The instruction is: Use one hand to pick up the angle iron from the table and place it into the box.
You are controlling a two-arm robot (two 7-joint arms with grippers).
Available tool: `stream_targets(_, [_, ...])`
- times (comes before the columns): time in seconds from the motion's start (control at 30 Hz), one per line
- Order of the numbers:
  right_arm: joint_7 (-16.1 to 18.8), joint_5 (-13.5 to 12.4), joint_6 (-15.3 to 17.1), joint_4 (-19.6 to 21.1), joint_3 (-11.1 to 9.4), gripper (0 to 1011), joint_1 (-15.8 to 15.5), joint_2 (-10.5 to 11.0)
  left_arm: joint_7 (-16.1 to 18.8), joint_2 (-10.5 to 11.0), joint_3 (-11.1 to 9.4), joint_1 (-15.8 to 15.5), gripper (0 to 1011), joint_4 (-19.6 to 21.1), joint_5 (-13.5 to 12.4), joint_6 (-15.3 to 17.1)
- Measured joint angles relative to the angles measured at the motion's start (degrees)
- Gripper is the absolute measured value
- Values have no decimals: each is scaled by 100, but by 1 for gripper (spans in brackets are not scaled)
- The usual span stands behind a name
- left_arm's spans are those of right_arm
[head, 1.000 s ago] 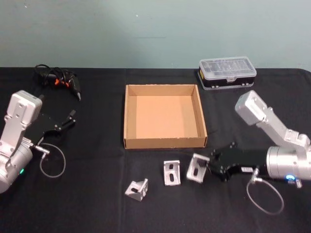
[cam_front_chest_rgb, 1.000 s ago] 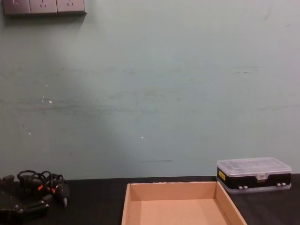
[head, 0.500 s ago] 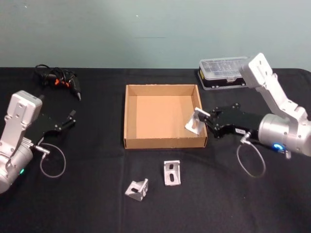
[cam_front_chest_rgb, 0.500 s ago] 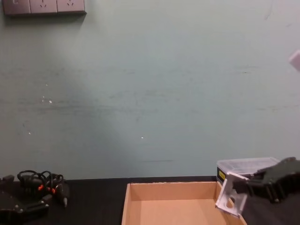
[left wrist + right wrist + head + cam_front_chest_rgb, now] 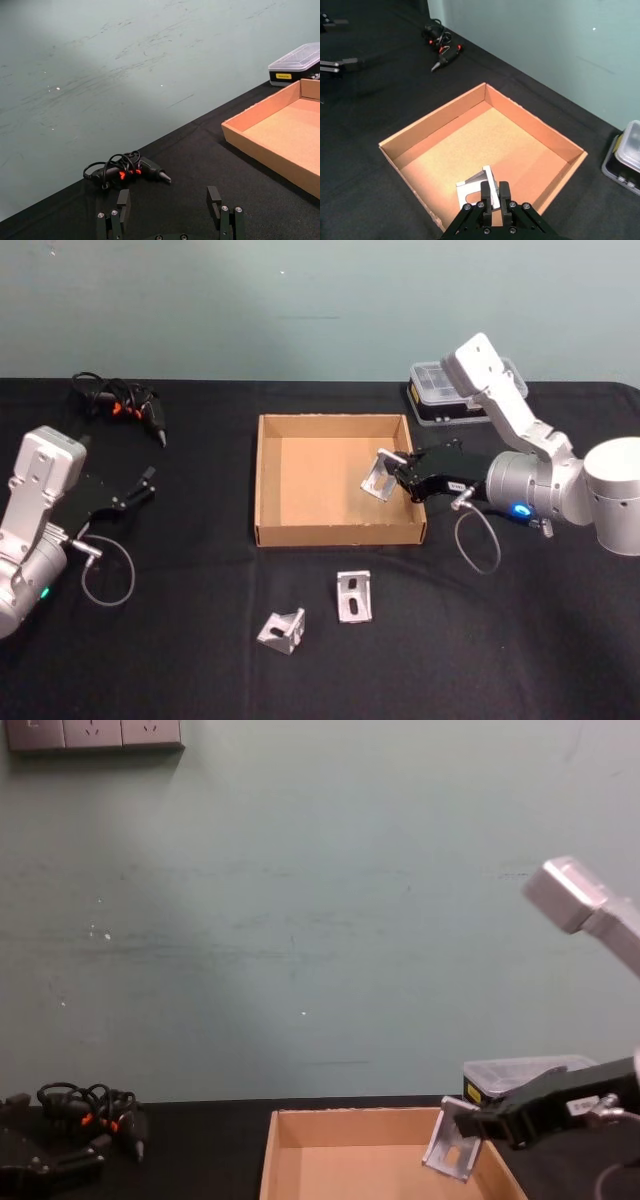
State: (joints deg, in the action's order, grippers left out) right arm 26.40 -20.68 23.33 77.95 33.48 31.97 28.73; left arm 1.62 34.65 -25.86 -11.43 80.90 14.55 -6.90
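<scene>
Right end effector (image 5: 399, 472) grips angle iron (image 5: 378, 476) above box (image 5: 335, 534).

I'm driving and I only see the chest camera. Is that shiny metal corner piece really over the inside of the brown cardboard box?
Observer: Yes. The right wrist view looks down on the silver angle iron, pinched in the right gripper. It hangs over the floor of the tan cardboard box, close to one wall.
Operator: Are there more pieces to grab?
Observer: Two more silver angle irons lie on the black table in front of the box.
Operator: What's the other arm doing?
Observer: The left gripper is over the table's left side, fingers open, holding nothing.
</scene>
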Motion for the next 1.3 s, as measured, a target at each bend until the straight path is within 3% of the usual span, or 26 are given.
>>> stream_targets(0.33, [169,280,158,-686,186,109,381,-377,0,0,0,0,1000,0,0,0])
stream_targets(0.83, [361,494,359,-950,170,111,490,-525,0,0,0,0,1000,0,0,0])
stream_targets(1.3, [378,581,309,-696,-61,536,317,-474,0,0,0,0,1000,0,0,0])
